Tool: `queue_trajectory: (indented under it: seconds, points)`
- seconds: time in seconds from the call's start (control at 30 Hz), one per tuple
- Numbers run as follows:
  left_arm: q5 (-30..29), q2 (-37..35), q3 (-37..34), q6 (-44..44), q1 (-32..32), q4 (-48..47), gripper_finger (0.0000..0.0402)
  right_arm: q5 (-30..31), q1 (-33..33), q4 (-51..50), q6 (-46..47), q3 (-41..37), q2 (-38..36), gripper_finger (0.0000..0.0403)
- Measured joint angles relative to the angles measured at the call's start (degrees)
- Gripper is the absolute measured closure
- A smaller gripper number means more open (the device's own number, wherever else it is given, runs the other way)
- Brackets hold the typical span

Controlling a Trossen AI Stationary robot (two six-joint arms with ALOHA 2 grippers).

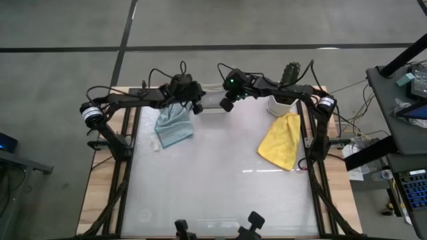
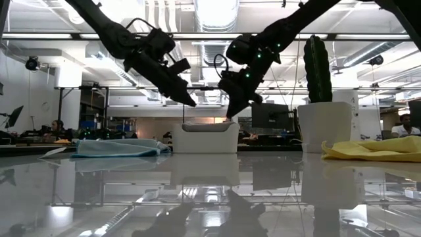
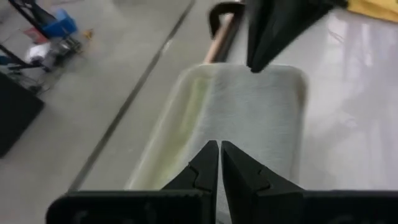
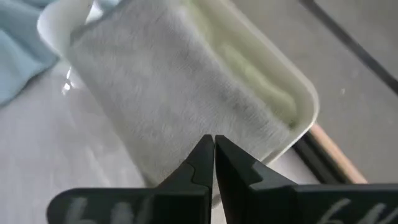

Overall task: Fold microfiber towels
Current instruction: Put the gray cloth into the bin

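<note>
Two loose towels are lying nearest you: pale blue towel (image 1: 175,127) left, yellow towel (image 1: 282,141) right. Farther back, your left gripper (image 3: 219,163) and right gripper (image 4: 213,156), jaws pressed together, are hovering over the tub's (image 4: 306,99) grey towel (image 4: 168,93), the right one nearer to it.
</note>
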Motion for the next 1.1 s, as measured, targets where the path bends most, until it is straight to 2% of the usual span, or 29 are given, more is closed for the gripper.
queue_trajectory:
  seconds: [0.37,0.5,0.6,0.9,1.1]
  points:
    - [-0.21,7.20,0.28,-1.68,3.43,3.53,0.0395,0.06,-1.71,9.52,-0.13,0.00,3.16,0.0394]
    - [-4.67,9.24,0.28,-3.46,3.52,3.52,0.0395,0.76,-1.94,9.56,-0.15,-0.07,4.56,0.0394]
    - [-5.61,9.17,0.31,-5.37,3.53,3.51,0.0395,1.54,-2.09,9.39,-0.13,-0.07,4.56,0.0394]
    - [-5.58,4.94,0.37,-4.89,3.43,2.16,0.0395,1.60,-2.07,9.06,-0.11,-0.07,4.54,0.0394]
    - [-5.42,-2.62,-0.32,-4.91,1.75,-6.03,0.0395,1.62,-1.78,8.60,0.09,-0.07,2.00,0.0394]
